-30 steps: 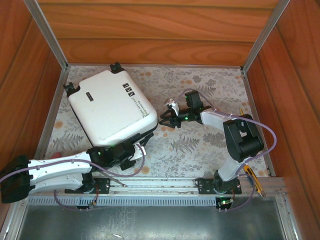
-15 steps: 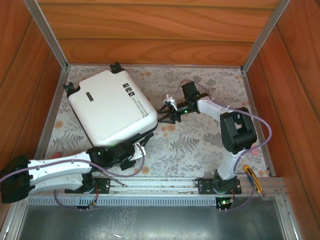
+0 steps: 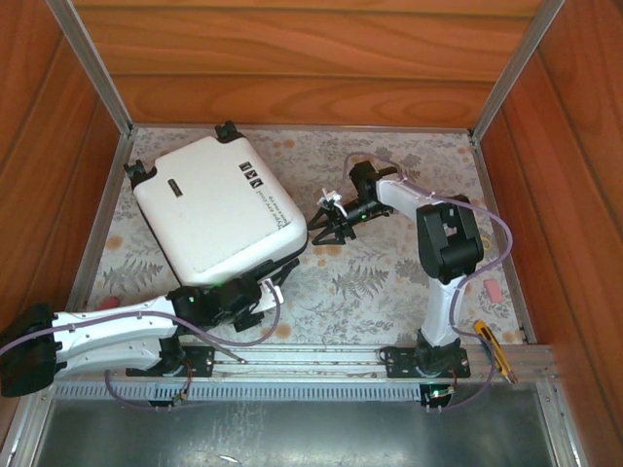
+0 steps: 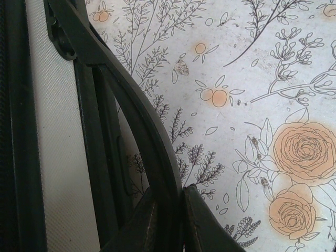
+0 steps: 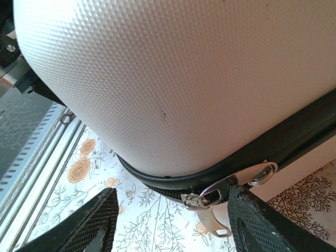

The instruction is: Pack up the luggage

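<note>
right arm (image 3: 443,243) shifted | right end effector (image 5: 168,220) spread | left end effector (image 4: 169,212) grips luggage (image 3: 214,209) | floral mat (image 3: 389,282)

White case (image 5: 173,79) takes up top & mid of frame, shell dimpled, rounded corner bulging toward cam. Tiny dark nick (image 5: 163,112) on shell near centre. Black zip band (image 5: 157,181) runs along shell's lower edge, rising to the right. Two metal zip pulls (image 5: 210,198) lie on the band at lower right, w/ a small metal tab (image 5: 218,227) hanging below. Jaws stand apart: one black textured tip bottom left, other bottom right. Pulls sit just beside the right-hand tip; can't tell if touching. Floral worktop (image 5: 152,226) under case. At left edge, metal rail (image 5: 58,142) & grey tray (image 5: 21,121). Black fitting (image 5: 8,50) top left, blurred.
</note>
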Controlling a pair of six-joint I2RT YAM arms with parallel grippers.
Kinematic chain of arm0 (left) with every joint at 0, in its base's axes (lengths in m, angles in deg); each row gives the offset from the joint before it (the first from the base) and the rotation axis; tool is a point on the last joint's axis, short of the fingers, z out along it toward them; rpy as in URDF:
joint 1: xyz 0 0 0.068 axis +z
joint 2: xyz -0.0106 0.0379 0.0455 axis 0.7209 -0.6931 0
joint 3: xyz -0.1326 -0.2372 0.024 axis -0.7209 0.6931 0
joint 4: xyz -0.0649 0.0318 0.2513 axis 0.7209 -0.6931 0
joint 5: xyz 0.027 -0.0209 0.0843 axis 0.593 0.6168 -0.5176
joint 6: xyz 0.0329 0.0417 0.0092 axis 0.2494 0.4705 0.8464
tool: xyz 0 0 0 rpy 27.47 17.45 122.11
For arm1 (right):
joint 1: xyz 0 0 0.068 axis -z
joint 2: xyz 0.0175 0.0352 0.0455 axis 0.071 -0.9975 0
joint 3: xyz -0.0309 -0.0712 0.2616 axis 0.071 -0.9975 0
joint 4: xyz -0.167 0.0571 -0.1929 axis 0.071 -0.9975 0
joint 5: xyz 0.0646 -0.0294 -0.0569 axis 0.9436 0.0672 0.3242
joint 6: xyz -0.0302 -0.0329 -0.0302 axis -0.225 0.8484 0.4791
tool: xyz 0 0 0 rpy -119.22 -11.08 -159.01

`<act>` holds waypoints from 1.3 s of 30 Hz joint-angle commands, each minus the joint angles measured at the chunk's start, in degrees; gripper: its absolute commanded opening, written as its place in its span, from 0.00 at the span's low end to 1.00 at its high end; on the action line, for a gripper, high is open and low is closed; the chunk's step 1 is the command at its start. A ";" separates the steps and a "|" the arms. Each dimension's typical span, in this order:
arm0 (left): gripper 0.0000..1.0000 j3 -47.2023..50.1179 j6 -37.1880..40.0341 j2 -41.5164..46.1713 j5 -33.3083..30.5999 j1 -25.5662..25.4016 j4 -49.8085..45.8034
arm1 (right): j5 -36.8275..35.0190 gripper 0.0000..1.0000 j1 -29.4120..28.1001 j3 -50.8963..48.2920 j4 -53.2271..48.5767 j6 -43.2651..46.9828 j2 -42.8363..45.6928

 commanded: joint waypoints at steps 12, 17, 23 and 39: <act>0.00 -0.34 -1.70 4.64 15.28 -3.69 6.99 | -7.82 0.46 -3.04 -2.46 13.29 -19.91 1.50; 0.00 -0.62 -1.44 3.45 15.25 -4.43 7.00 | -10.74 0.37 -3.04 -2.79 17.13 -24.74 2.95; 0.00 -0.68 -1.42 3.01 14.92 -4.88 7.05 | -11.05 0.30 -3.04 -3.24 19.59 -26.38 4.54; 0.00 -1.10 0.06 1.89 14.90 -5.10 7.15 | -10.22 0.29 -4.52 -1.59 11.74 -13.64 2.82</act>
